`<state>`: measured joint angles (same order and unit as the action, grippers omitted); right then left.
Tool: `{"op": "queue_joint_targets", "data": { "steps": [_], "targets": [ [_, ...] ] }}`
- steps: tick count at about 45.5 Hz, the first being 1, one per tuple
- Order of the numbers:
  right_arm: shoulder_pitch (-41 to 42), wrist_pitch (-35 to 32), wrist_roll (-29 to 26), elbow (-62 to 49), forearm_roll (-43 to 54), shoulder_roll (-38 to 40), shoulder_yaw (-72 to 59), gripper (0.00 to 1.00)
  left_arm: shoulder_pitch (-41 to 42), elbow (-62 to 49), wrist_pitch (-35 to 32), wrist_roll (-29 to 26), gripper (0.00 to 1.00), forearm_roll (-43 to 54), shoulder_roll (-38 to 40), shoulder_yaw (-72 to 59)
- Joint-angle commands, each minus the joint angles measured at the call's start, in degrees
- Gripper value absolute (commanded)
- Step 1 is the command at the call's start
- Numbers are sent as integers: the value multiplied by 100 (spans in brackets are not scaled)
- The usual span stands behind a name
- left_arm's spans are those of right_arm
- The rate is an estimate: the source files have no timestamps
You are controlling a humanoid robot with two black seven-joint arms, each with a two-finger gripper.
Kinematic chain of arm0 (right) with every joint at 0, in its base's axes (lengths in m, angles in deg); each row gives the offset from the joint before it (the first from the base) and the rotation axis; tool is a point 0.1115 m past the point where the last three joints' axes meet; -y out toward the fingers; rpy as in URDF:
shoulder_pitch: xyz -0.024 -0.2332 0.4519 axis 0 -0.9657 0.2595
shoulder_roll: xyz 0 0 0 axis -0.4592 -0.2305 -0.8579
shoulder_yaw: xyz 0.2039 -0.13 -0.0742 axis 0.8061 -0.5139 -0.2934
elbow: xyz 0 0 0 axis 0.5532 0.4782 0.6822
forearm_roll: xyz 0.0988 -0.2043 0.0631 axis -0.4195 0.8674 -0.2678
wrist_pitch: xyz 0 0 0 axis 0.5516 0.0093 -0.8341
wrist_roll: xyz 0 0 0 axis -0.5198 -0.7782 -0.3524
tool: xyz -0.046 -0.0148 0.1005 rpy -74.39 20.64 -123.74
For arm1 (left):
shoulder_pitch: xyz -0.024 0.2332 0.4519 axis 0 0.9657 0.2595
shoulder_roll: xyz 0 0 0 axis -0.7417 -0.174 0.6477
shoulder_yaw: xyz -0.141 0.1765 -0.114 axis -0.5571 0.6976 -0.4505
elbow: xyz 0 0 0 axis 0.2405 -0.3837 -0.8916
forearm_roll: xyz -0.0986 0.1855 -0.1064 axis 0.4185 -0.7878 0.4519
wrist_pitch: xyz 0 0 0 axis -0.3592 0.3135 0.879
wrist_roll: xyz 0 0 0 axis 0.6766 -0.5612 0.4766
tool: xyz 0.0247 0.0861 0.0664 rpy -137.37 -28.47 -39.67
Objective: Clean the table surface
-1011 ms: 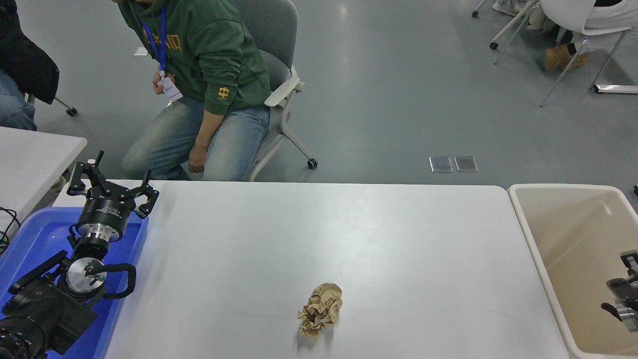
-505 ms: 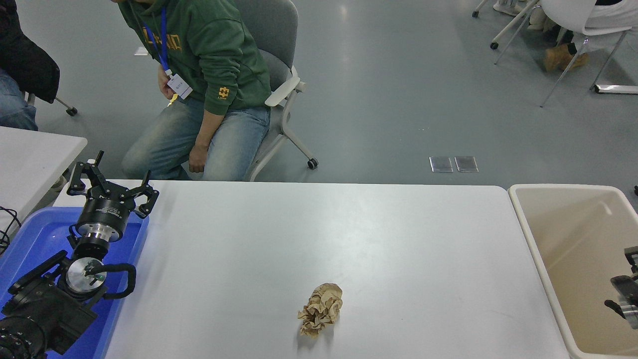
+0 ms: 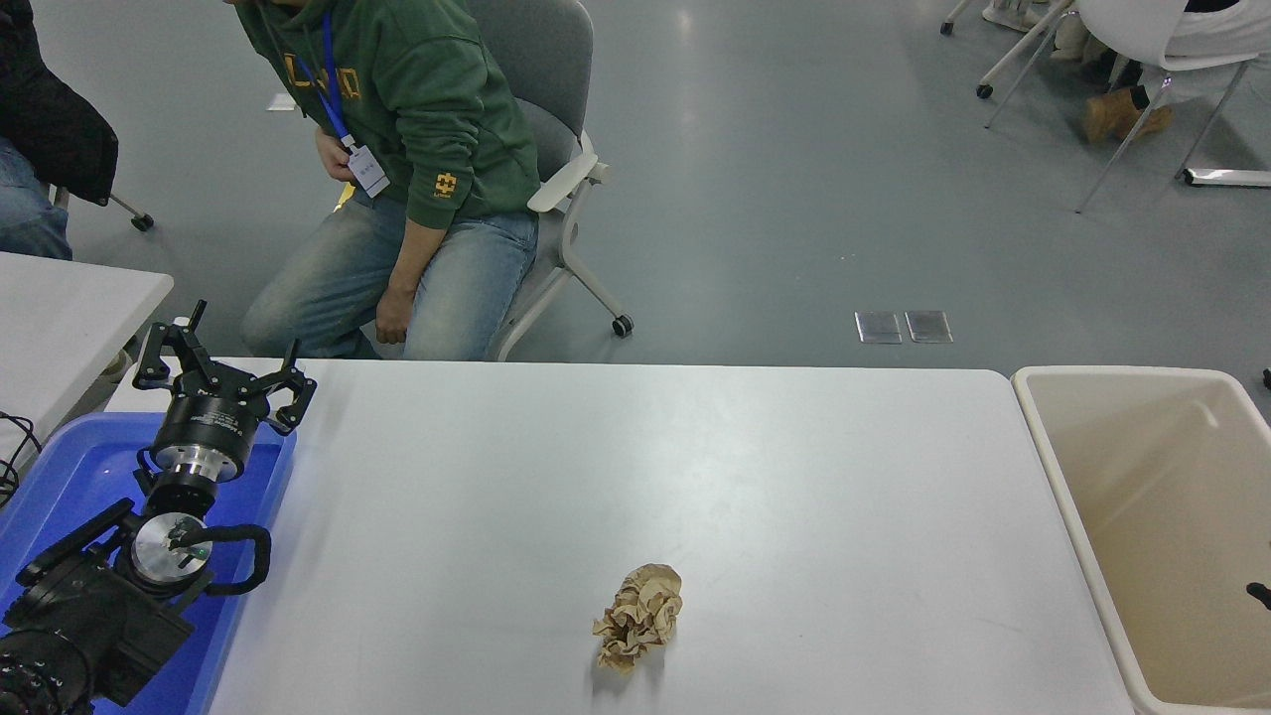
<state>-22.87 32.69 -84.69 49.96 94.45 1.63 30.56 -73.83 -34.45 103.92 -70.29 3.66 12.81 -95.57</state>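
We see the wide white desk surface (image 3: 775, 477) filling the middle of the head view, matte, rounded corners. One crumpled brown paper wad (image 3: 640, 616) lies on it near the front edge, about centre, touching nothing else. The left black pincer (image 3: 223, 372) is parked at the lower left over the blue plastic tray (image 3: 70, 467), fingers spread wide, holding nothing. Right arm: only a small black tip (image 3: 1259, 594) shows at the right edge over the beige plastic bin (image 3: 1062, 477); its pincer is out of sight, so we cannot tell its state. The bin sits just beside the desk's right end. Beyond the far edge a person in a green hoodie (image 3: 417, 99) sits on a grey chair (image 3: 556, 89), blue lanyard with badge. Yellow lettering on the chest is partly covered, unreadable; yellow emblem on the sleeve cuff. Smaller white desk (image 3: 70, 308) at left.
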Motion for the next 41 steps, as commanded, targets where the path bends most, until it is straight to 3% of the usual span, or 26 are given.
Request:
{"op": "queue_joint_targets", "data": {
  "steps": [1,9,17,21,32,41],
  "targets": [
    [231,-89,-18,686,-68,332,30,100,-2,0,0,0,100,0,2,0],
    [205,-45,-19,1724,-68,753,117,100,-2,0,0,0,100,0,2,0],
    [117,-290,60,2137,-77,999,995,100,-2,0,0,0,100,0,-7,0],
    [3,-992,455,2357,-77,1132,1619,100,-2,0,0,0,100,0,2,0],
    [-182,-2118,1439,2472,-77,1193,2376,100,-2,0,0,0,100,0,2,0],
    [-357,-2602,2328,2735,-77,1246,2385,100,-2,0,0,0,100,0,2,0]
  ]
}}
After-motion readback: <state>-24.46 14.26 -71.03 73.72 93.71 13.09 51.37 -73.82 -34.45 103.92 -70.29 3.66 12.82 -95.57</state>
